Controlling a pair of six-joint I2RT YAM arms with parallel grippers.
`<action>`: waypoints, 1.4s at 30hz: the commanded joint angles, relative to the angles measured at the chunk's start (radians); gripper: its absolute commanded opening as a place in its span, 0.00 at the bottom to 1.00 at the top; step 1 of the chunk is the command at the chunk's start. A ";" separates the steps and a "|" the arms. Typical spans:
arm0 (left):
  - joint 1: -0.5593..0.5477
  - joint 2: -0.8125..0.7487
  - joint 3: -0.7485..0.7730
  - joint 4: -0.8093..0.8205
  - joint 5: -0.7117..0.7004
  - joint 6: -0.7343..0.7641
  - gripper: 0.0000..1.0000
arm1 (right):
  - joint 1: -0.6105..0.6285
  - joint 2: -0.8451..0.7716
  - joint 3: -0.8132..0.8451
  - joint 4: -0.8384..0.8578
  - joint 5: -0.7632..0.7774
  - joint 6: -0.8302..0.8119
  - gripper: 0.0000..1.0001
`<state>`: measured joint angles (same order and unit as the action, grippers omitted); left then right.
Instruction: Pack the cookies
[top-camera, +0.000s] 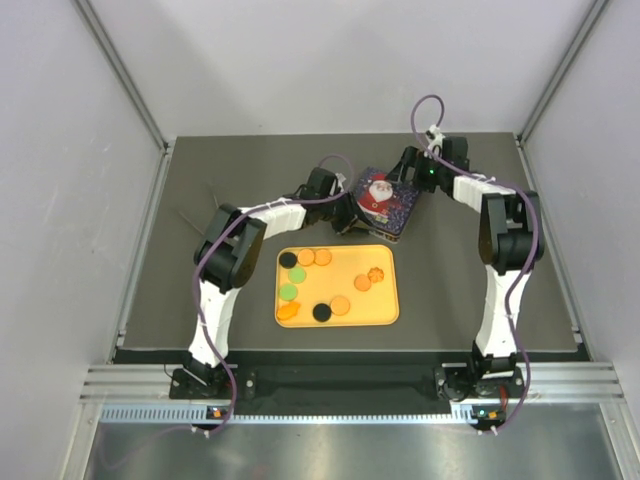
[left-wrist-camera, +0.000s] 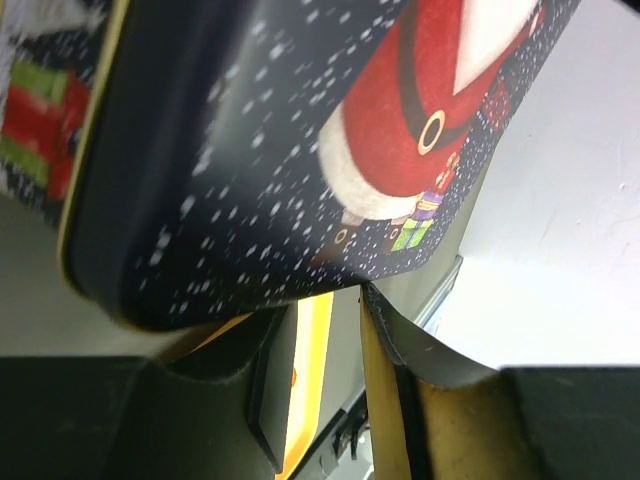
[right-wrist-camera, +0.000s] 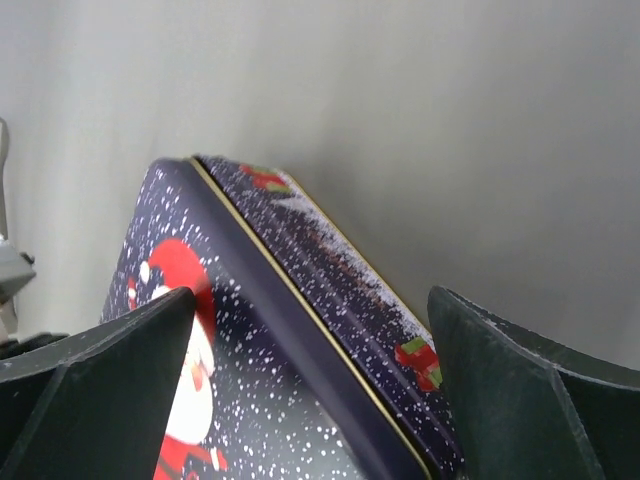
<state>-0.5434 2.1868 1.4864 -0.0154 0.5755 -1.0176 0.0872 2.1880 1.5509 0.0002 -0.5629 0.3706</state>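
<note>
Tray (top-camera: 388, 300) sits centre of table (top-camera: 170, 300), near the arm bases. 10 cookies (top-camera: 322, 312) lie loose on it, all flat, none in the tin: 6 orange-brown (2 w/ scalloped edges), 2 green, 2 black. Most are grouped on tray's L half; 2 orange ones sit apart toward the R. Tin (top-camera: 383, 200), dark blue w/ Santa lid, is just beyond tray's far edge, turned at an angle, lid on, gold seam visible in R wrist view. R gripper (top-camera: 412, 182) is at tin's far R corner: its fingers (right-wrist-camera: 110, 370) straddle the tin, 1 against the lid face and 1 against the side wall, open, not clamped on it. L gripper (top-camera: 345, 212) is at tin's L edge. In L wrist view tin corner fills the frame above the fingers (left-wrist-camera: 200, 420), tray showing through the gap; grip or no grip can't be told.
</note>
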 joint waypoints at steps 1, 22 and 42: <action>0.026 0.016 0.054 0.028 -0.052 0.022 0.36 | 0.025 -0.105 -0.101 0.032 -0.049 0.048 1.00; 0.089 0.024 0.147 -0.133 -0.051 0.129 0.38 | 0.075 -0.272 -0.416 0.162 -0.002 0.146 0.93; 0.089 0.031 0.201 -0.173 -0.029 0.180 0.53 | 0.128 -0.310 -0.517 0.175 0.032 0.176 0.85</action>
<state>-0.4324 2.2040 1.6375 -0.2588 0.5350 -0.8574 0.1467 1.9141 1.0649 0.2718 -0.4335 0.5438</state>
